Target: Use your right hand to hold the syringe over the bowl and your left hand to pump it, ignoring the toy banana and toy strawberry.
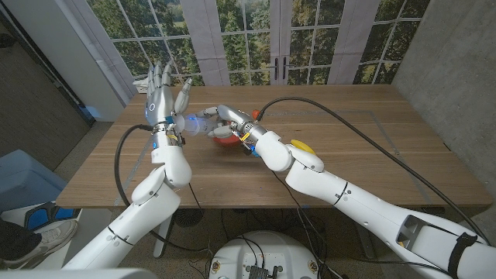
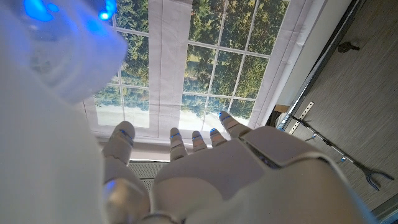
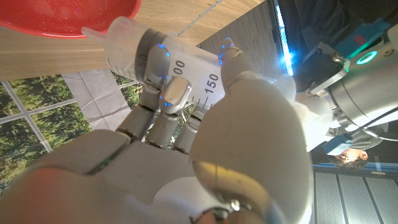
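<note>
Count: one clear plastic syringe (image 3: pixel 163 61) with printed graduations, one red plastic bowl (image 3: pixel 74 17), one yellow toy banana (image 1: pixel 301 146), two robot hands.

Right hand (image 1: pixel 230 122): fingers (image 3: pixel 155 62) wrapped around the syringe barrel, thumb (image 3: pixel 231 62) on the other side of it; the marks "100" and "150" read between them. In the right wrist view the syringe's nozzle end points past the fingertips toward the bowl's rim, just beside it; contact cannot be told. In the head view the syringe (image 1: pixel 194 124) lies roughly level, its free end sticking out of the fingers toward the left forearm.

Left hand (image 1: pixel 163 87): pointing forward, tilted slightly up, fingers (image 2: pixel 177 140) spread and holding nothing, well above the syringe. In the left wrist view the fingertips stand against a white-framed paned window (image 2: pixel 186 68).

Bowl: in the head view only a red sliver (image 1: pixel 225 140) shows beneath the right hand's fingers, on the brown wooden table (image 1: pixel 364 139). Contents cannot be made out; in the right wrist view the bowl is cut off by the frame edge.

Banana: partly hidden behind the right forearm, behind the wrist and away from the fingers.

Syringe fill level cannot be read.
</note>
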Available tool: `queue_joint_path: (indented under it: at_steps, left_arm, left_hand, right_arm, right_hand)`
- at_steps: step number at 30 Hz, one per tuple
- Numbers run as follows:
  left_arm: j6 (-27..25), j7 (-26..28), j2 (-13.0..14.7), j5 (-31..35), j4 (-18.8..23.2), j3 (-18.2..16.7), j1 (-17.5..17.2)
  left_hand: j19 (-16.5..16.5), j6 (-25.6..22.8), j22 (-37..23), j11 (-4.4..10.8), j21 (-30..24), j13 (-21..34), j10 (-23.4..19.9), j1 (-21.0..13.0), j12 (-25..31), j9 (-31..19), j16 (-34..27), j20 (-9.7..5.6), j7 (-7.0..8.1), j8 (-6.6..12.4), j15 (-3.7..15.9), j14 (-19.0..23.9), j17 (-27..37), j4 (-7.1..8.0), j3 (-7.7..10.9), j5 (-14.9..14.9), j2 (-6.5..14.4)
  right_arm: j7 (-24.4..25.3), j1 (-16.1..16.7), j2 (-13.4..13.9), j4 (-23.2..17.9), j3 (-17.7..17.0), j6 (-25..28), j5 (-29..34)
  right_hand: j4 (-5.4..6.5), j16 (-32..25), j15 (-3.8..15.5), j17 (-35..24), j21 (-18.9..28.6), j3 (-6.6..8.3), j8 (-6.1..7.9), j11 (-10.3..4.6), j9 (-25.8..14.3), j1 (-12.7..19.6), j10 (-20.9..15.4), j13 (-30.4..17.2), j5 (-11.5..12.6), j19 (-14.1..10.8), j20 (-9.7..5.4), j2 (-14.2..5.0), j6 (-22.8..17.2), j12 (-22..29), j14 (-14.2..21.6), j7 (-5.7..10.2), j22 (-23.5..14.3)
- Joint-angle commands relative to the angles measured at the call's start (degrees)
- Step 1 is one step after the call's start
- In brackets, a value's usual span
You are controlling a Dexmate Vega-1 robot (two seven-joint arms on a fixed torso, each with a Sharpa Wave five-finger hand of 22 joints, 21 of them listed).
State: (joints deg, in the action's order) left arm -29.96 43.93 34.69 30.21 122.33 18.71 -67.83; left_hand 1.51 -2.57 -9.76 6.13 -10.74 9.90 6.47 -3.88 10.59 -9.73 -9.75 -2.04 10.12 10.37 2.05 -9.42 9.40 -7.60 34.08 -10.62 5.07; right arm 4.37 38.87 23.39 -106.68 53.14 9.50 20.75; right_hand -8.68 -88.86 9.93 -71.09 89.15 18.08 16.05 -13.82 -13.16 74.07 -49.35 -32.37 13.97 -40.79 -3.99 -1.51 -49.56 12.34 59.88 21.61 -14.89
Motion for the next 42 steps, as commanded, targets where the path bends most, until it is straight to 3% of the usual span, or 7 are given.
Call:
queue_joint_path:
  at_steps: [1,8,17,36,42]
  left_arm:
    - [-2.7,-0.1,0.7,0.6,-1.2,1.3,1.4]
    - [-2.4,0.2,1.0,0.1,-2.1,1.7,2.2]
    - [-1.9,1.5,0.8,0.1,-2.9,2.5,3.0]
    - [0.7,2.7,1.6,-0.7,-1.5,1.4,2.1]
    - [1.0,3.4,2.0,0.8,-0.4,1.6,1.6]
  left_hand:
    - [0.5,-0.2,-0.2,0.46,-0.3,0.1,0.3,0.3,0.3,-0.1,-0.2,-2.34,0.19,-0.07,6.64,-1.3,0.1,0.13,0.22,-0.1,2.0]
    - [0.4,-0.2,-0.2,0.47,-0.3,0.1,0.2,0.4,0.3,-0.1,-0.3,-2.32,0.16,-0.06,6.57,-1.2,0.2,0.28,0.31,-0.1,2.3]
    - [0.0,-0.3,-0.2,0.31,-0.5,0.1,-0.2,1.1,0.5,-0.1,-0.6,-2.19,-0.02,-0.05,6.39,-0.8,0.5,1.52,0.46,-0.2,3.5]
    - [-0.1,-0.4,-0.2,0.14,-0.5,0.1,-0.6,1.5,0.5,-0.1,-0.7,-1.75,0.33,-0.08,5.54,0.2,0.4,1.57,0.22,-0.2,2.5]
    - [-0.6,-0.3,-0.2,-0.01,-0.6,0.1,-0.8,1.7,0.5,-0.1,-1.1,-0.51,0.39,-0.1,4.06,1.8,0.4,1.59,0.18,-0.2,2.1]
  right_arm:
    - [0.1,0.5,0.0,0.2,-0.7,-1.5,0.1]
    - [-0.3,0.5,0.0,0.2,-0.9,-1.8,0.2]
    - [-0.8,0.3,-0.1,0.7,-1.3,-1.7,-0.3]
    - [-0.6,-0.3,-0.5,2.7,-1.7,-2.9,-1.0]
    - [0.0,-0.6,-0.8,3.8,-1.8,-4.0,-1.2]
  right_hand:
    - [1.01,-0.3,2.39,-0.2,0.0,-0.59,0.16,6.19,-0.3,0.0,-18.7,-0.5,0.4,0.3,-5.79,-0.71,-18.6,0.3,0.0,-16.93,0.1]
    - [1.03,-0.3,2.39,-0.1,-0.1,-0.64,0.08,6.24,-0.3,0.0,-18.9,-0.5,0.4,0.2,-5.77,-0.71,-18.7,0.3,0.1,-16.9,0.3]
    - [1.05,-0.3,2.39,-0.1,-0.1,-0.71,-0.04,6.28,-0.4,0.0,-19.0,-0.5,0.4,0.4,-5.8,-0.71,-18.8,0.2,0.1,-16.99,0.5]
    - [1.08,-0.2,2.38,-0.2,-0.2,-0.84,-0.36,5.97,-0.5,0.0,-18.9,-0.7,0.5,0.5,-5.77,-0.66,-18.8,0.1,0.1,-16.9,0.9]
    - [1.06,-0.2,2.39,-0.1,-0.2,-0.82,-0.39,6.12,-0.5,0.1,-19.0,-0.5,0.6,0.4,-5.73,-0.7,-18.9,0.0,0.2,-16.76,1.0]
